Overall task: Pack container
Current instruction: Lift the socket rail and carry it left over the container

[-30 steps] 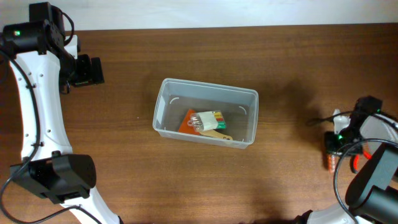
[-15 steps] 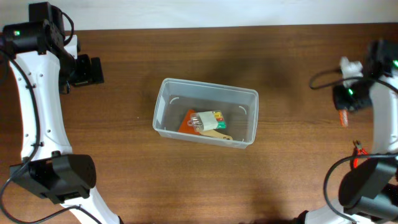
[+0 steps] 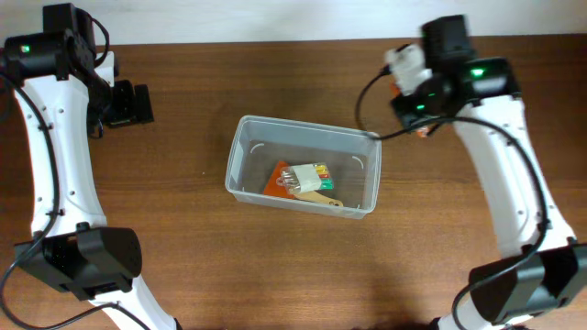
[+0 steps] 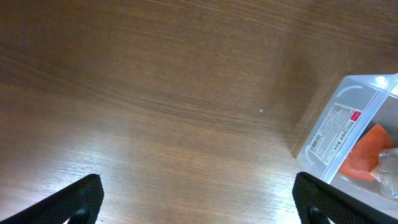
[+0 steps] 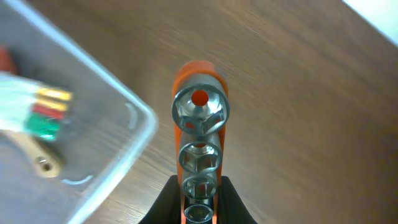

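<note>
Our right claw (image 5: 199,202) is clamped on an orange socket rail (image 5: 199,70) (chrome sockets (image 5: 200,158) in a row), above the worktop (image 3: 183,257) just beside the far right corner of the container (image 3: 310,126), which sits mid-worktop. Our left claw (image 4: 198,205) hangs with its jaws wide apart toward the far left corner.

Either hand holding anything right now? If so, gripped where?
The right hand holds an orange socket rail by its middle, with the sockets pointing ahead. The left hand is open and empty.
</note>
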You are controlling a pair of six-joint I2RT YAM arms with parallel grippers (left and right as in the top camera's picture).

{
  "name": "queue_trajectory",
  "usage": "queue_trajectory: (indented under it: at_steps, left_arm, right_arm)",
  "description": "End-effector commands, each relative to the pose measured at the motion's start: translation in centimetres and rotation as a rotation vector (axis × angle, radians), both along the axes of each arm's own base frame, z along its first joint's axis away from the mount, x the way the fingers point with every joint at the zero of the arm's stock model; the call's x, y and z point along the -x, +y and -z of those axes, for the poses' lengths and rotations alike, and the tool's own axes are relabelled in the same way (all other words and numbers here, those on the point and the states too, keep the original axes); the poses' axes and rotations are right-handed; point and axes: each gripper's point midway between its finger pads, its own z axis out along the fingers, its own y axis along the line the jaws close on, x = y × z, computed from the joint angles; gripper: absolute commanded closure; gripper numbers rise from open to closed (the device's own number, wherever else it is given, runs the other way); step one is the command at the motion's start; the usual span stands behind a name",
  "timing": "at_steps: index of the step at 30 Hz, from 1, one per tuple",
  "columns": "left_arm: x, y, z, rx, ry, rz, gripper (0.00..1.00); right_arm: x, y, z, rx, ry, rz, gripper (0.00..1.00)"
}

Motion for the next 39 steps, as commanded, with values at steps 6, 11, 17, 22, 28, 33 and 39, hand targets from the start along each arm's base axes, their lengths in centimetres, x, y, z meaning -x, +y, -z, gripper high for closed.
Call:
queue_trajectory:
  at_steps: [6, 11, 17, 22, 28, 33, 39]
  left_arm:
    - [0.0, 0.4, -0.4, -0.012, -0.01, 0.004, 0.01]
    - [0.0, 0.4, -0.4, -0.012, -0.011, 0.004, 0.01]
    - [0.0, 0.4, -0.4, -0.012, -0.011, 0.004, 0.01]
    - [0.0, 0.4, -0.4, -0.012, -0.01, 0.004, 0.01]
    - [0.0, 0.4, -0.4, -0.012, -0.011, 0.004, 0.01]
    - [0.0, 0.4, -0.4, -0.012, -0.01, 0.004, 0.01]
    - [0.0, 0.4, -0.4, -0.012, -0.01, 0.004, 0.01]
  right_arm:
    - [0.9, 7.3, -1.3, 0.038, -0.063, -0.205, 0.96]
    - [0.9, 9.7, -1.1, 0.033, -0.081, -0.259, 0.96]
    - [0.6, 10.6, -0.1, 0.018, -0.062, -0.281, 0.96]
    - [0.4, 11.3, 1.9, 0.005, -0.01, -0.295, 0.96]
    - [0.2, 11.4, 3.4, 0.01, 0.023, -0.297, 0.96]
    - [0.7, 12.7, 5.0, -0.048, 0.085, -0.329, 0.96]
    - [0.6, 12.8, 5.9, -0.042, 0.106, -0.329, 0.96]
